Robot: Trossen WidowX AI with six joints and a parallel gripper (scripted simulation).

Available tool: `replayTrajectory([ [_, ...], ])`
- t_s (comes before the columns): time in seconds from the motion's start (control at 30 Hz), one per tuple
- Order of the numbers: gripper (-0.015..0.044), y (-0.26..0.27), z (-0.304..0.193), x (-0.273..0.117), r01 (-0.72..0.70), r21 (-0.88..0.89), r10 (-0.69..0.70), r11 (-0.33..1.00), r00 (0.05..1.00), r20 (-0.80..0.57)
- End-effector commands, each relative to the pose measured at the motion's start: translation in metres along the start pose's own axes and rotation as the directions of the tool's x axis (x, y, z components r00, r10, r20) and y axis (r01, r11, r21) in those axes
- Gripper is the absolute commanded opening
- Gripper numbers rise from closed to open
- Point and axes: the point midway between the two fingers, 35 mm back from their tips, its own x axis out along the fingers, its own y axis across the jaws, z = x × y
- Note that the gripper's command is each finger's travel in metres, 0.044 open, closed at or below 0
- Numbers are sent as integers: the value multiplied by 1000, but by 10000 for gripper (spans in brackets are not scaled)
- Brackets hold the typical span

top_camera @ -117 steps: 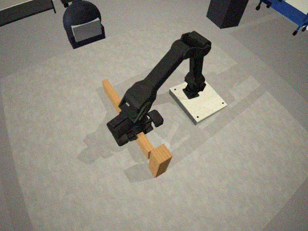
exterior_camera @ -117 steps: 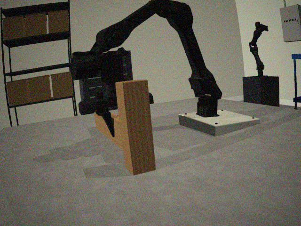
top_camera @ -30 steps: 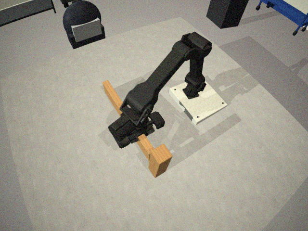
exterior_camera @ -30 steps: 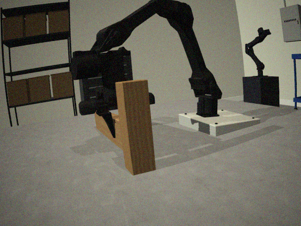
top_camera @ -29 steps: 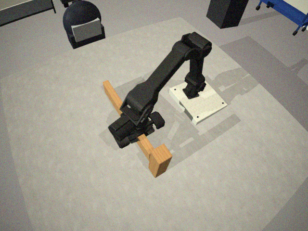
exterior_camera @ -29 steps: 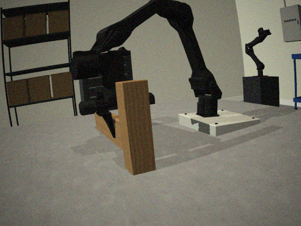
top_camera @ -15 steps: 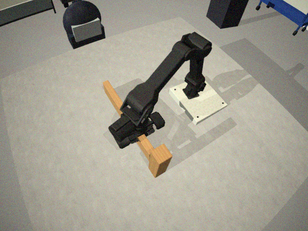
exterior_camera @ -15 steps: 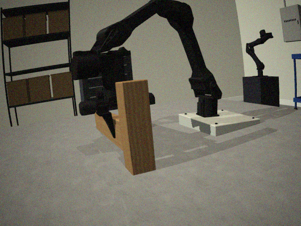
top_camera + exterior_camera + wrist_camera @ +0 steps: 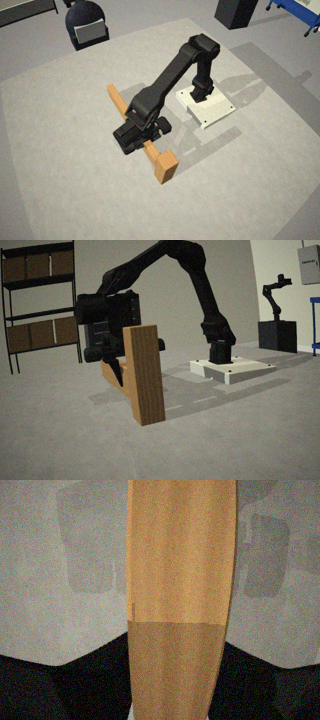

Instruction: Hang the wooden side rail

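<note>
The wooden headboard post (image 9: pixel 169 160) (image 9: pixel 147 374) stands upright on the table at the near end of the wooden side rail (image 9: pixel 117 102) (image 9: pixel 111 374) (image 9: pixel 182 555). The rail's near end meets the post's rail-side face with no clear gap showing. Its far end reaches back and looks low at the table in the top view; its contact is hard to tell. My gripper (image 9: pixel 146 142) (image 9: pixel 167 632) is shut on the rail from above, close to the post, one finger on each side. The hooks, the slot and the pins are hidden.
The white base plate (image 9: pixel 219 109) (image 9: pixel 252 366) carries the arm's base to the right of the rail. The table edge (image 9: pixel 7 134) runs along the left in the top view. A shelf with boxes, a dark pedestal and a blue cart stand beyond the table.
</note>
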Motion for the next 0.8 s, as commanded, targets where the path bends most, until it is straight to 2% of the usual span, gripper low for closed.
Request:
replayTrajectory([
  [0.0, 0, 1, -1, -2, -4, 5, 4, 1000, 1000, -4],
  [0.77, 0, 1, -4, -1, -4, 5, 4, 1000, 1000, -4],
])
